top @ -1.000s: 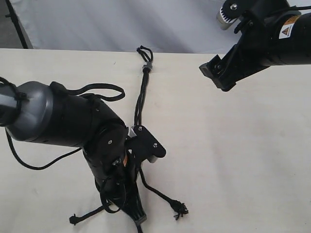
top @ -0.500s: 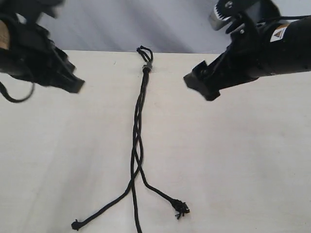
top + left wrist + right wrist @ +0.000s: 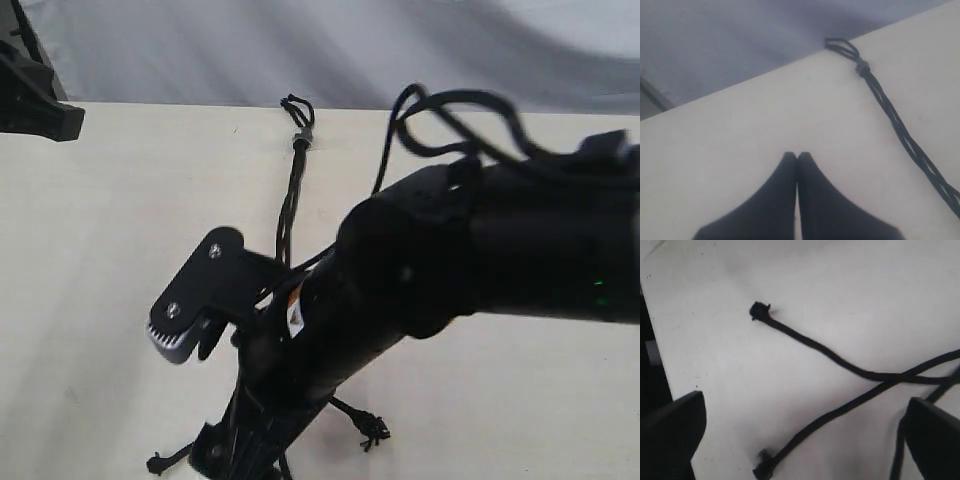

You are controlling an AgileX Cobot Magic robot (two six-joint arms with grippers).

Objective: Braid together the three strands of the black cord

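- black cord (image 3: 291, 200) lies on table (image 3: 520, 400), running down frame centre from grey band (image 3: 303, 137) at top
- three strands (image 3: 815, 347) splay out at bottom centre
- right gripper (image 3: 802, 432) spread wide over strand ends, holding nothing
- left gripper (image 3: 797, 156) pinched together, holding nothing, upper left
- warning sticker (image 3: 294, 308) on right arm, text unreadable

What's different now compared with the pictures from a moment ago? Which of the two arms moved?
The right arm swung from the upper right down across the middle to the cord's loose ends. The right tool hangs open over them, gripping nothing. The left arm drew further back into the upper-left corner, with the left tool shut and empty. The black cord lies where it did, loosely twisted.
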